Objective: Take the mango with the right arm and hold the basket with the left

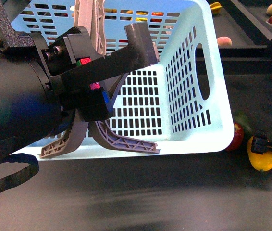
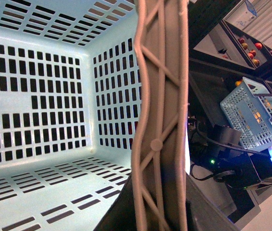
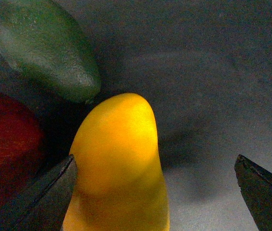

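While left gripper (image 1: 119, 67) looks clamped on the basket (image 1: 193, 48)'s swing handle (image 1: 89, 24), tho partly hidden, right gripper (image 3: 154, 163) hangs w/ jaws spread either side of the mango (image 3: 121, 168), lying beside red apple (image 3: 6, 144) & green fruit (image 3: 44, 48).

The left gripper (image 1: 124, 63) holds the tilted basket (image 1: 191, 33) near the mango (image 1: 263, 161).

Yellow-orange mango (image 1: 262, 159) lies near the pale turquoise basket (image 1: 189, 29)
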`<act>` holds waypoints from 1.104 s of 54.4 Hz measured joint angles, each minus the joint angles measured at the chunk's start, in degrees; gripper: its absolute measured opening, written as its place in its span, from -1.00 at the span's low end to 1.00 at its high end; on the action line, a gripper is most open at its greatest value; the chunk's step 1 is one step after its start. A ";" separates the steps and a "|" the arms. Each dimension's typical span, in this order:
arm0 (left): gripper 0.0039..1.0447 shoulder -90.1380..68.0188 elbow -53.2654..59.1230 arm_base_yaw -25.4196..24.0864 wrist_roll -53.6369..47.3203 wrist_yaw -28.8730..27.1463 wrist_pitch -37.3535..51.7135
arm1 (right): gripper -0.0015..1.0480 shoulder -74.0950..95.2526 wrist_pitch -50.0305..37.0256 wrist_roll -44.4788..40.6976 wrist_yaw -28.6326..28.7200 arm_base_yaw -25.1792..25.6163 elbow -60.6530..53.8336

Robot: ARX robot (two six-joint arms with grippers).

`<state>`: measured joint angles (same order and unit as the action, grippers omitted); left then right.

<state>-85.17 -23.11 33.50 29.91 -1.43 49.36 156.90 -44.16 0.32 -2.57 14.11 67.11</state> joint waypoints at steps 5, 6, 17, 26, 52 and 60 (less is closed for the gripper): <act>-0.90 0.00 0.00 0.00 0.02 0.00 0.00 | 0.85 1.03 -2.14 -2.25 -1.44 -0.76 0.22; -0.90 0.00 0.00 0.00 0.00 0.00 0.00 | 0.85 1.09 -2.05 -2.16 -1.11 -0.74 0.20; -0.90 0.00 0.00 0.00 0.04 -0.04 0.00 | 0.85 1.57 -1.01 -1.01 1.51 -1.16 0.07; -0.90 0.00 0.00 0.00 -0.09 0.07 0.00 | 0.85 1.68 -1.51 -2.95 0.59 -1.79 -0.15; -0.90 0.00 0.00 0.00 -0.13 -0.04 0.00 | 0.85 2.14 -0.98 -4.59 -1.31 -1.86 -1.25; -0.90 0.00 0.00 0.00 -0.11 0.11 0.00 | 0.43 2.34 -1.68 -4.48 -1.49 -1.77 -1.27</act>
<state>-85.17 -23.11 33.50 29.80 -1.32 49.36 159.24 -45.84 -4.16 -4.05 12.34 65.84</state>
